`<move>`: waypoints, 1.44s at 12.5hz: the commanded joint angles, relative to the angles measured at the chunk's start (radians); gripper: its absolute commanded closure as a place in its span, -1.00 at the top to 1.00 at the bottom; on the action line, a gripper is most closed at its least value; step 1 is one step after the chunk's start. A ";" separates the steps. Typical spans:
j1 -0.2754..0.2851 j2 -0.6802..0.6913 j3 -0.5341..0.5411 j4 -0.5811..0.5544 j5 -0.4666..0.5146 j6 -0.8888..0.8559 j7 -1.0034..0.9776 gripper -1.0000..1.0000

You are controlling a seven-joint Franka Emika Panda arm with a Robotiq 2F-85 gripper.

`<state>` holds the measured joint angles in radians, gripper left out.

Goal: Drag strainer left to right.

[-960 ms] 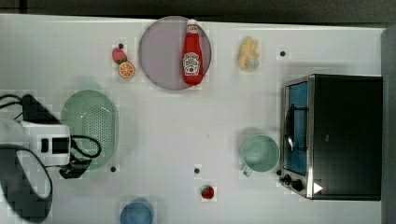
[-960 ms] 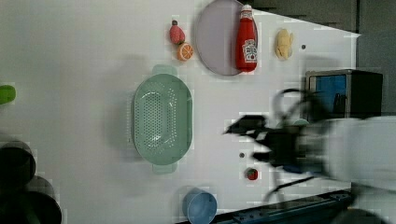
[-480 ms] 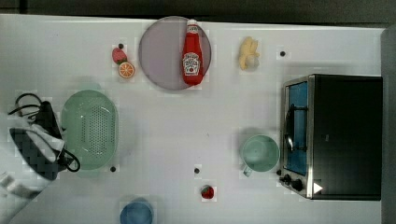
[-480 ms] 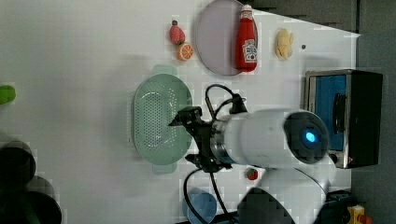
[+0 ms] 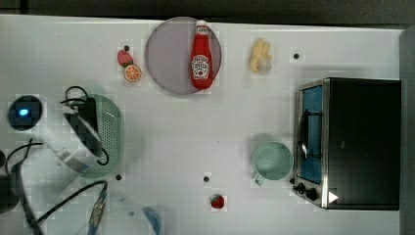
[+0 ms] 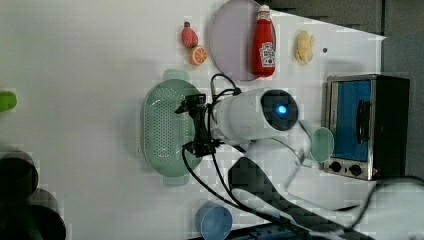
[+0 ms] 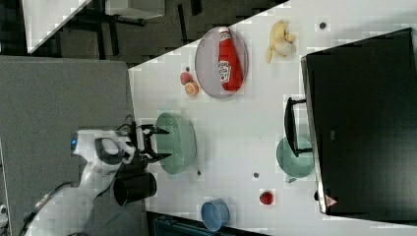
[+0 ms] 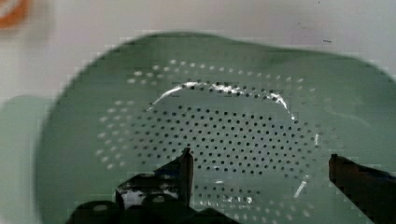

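open gripper (image 7: 158, 143) over the strainer (image 7: 178, 143), fingers spread, beside a black cup (image 7: 135, 188)

The white arm reaches in from the top view's 8 o'clock corner, its wrist bent over. The gripper (image 6: 196, 123) points toward 9 o'clock in the left view, its black jaws spread wide, nothing held between them.
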<state>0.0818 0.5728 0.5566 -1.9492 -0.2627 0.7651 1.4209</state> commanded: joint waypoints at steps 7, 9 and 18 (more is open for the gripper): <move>-0.001 0.024 -0.111 -0.143 -0.045 0.222 0.082 1.00; -0.015 0.004 -0.118 -0.180 -0.045 0.235 0.081 1.00; -0.154 -0.126 -0.145 -0.374 -0.046 0.314 -0.038 1.00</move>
<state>-0.0419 0.4692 0.4363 -2.3164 -0.3218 1.0674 1.4229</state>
